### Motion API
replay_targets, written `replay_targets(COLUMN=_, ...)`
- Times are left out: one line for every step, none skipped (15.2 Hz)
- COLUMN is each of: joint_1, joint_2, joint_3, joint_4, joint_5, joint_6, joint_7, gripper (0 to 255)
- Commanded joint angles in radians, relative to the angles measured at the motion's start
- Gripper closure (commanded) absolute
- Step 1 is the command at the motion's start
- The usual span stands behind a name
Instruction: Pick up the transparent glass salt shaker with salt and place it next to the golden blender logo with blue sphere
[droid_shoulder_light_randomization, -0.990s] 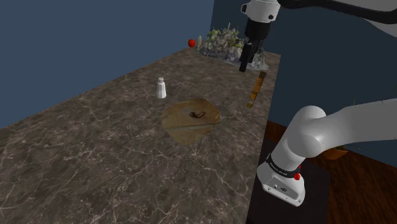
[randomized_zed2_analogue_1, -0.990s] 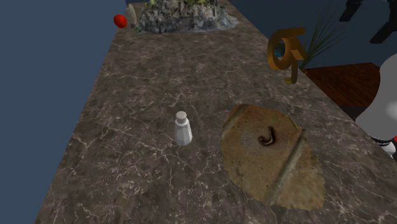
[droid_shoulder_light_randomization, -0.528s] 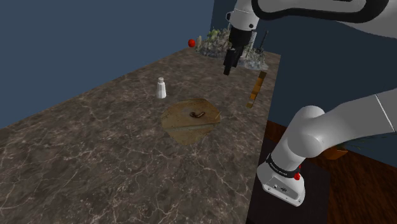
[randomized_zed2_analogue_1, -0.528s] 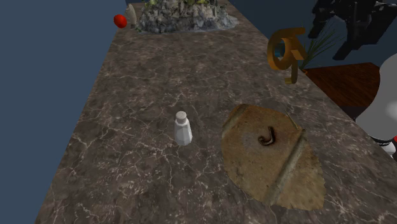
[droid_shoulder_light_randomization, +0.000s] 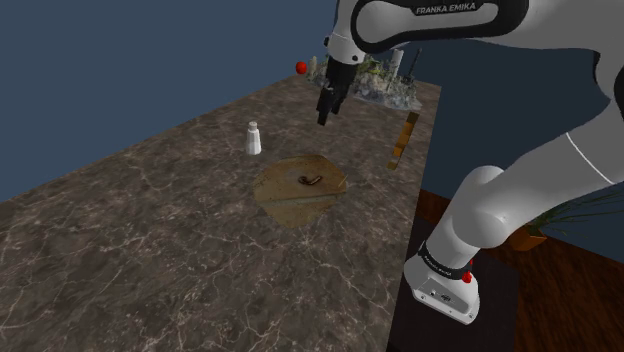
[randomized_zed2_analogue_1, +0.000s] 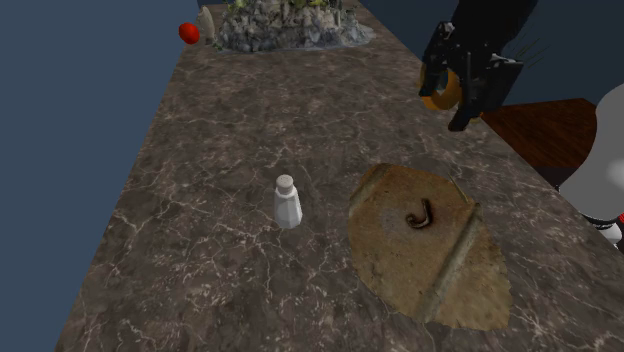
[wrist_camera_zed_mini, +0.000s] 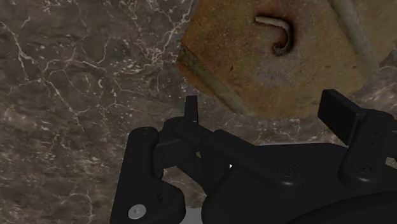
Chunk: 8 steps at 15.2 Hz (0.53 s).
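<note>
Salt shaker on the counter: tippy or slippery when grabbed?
Probably tippy: the salt shaker stands upright, tall and narrow, so a push near its cap could topple it. Its body seems to taper toward the cap, so a high grip might slide off; gripping low seems safer. It looks rigid and unlikely to deform.

Arm (droid_shoulder_light_randomization: 500, 205) extended, hand (droid_shoulder_light_randomization: 323, 118) pointing downward, fingers (wrist_camera_zed_mini: 343, 111) apart.

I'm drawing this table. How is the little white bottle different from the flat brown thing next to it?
The bottle stands upright, white, with a cap; the brown slab lies flat. The slab is far wider, the bottle taller. Both rest on the dark marbled counter, not touching.
</note>
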Motion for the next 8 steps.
replay_targets(joint_1=0.005, joint_2=0.078, joint_3=-0.004, joint_4=0.033, joint_5=0.014, joint_6=0.060, joint_7=-0.011, gripper=0)
replay_targets(joint_1=0.008, joint_2=0.111, joint_3=-0.005, joint_4=0.047, joint_5=0.022, joint_6=0.086, joint_7=-0.016, gripper=0)
replay_targets(joint_1=0.011, joint_2=0.144, joint_3=-0.006, joint_4=0.062, joint_5=0.030, joint_6=0.111, joint_7=-0.022, gripper=0)
replay_targets(joint_1=0.013, joint_2=0.178, joint_3=-0.008, joint_4=0.078, joint_5=0.039, joint_6=0.135, joint_7=-0.028, gripper=0)
replay_targets(joint_1=0.016, joint_2=0.212, joint_3=-0.009, joint_4=0.095, joint_5=0.047, joint_6=0.158, joint_7=-0.034, gripper=0)
replay_targets(joint_1=0.019, joint_2=0.246, joint_3=-0.009, joint_4=0.114, joint_5=0.056, joint_6=0.179, joint_7=-0.040, gripper=0)
replay_targets(joint_1=0.021, joint_2=0.281, joint_3=-0.010, joint_4=0.135, joint_5=0.065, joint_6=0.200, joint_7=-0.047, gripper=0)
replay_targets(joint_1=0.024, joint_2=0.315, joint_3=-0.010, joint_4=0.157, joint_5=0.075, joint_6=0.219, joint_7=-0.054, gripper=0)
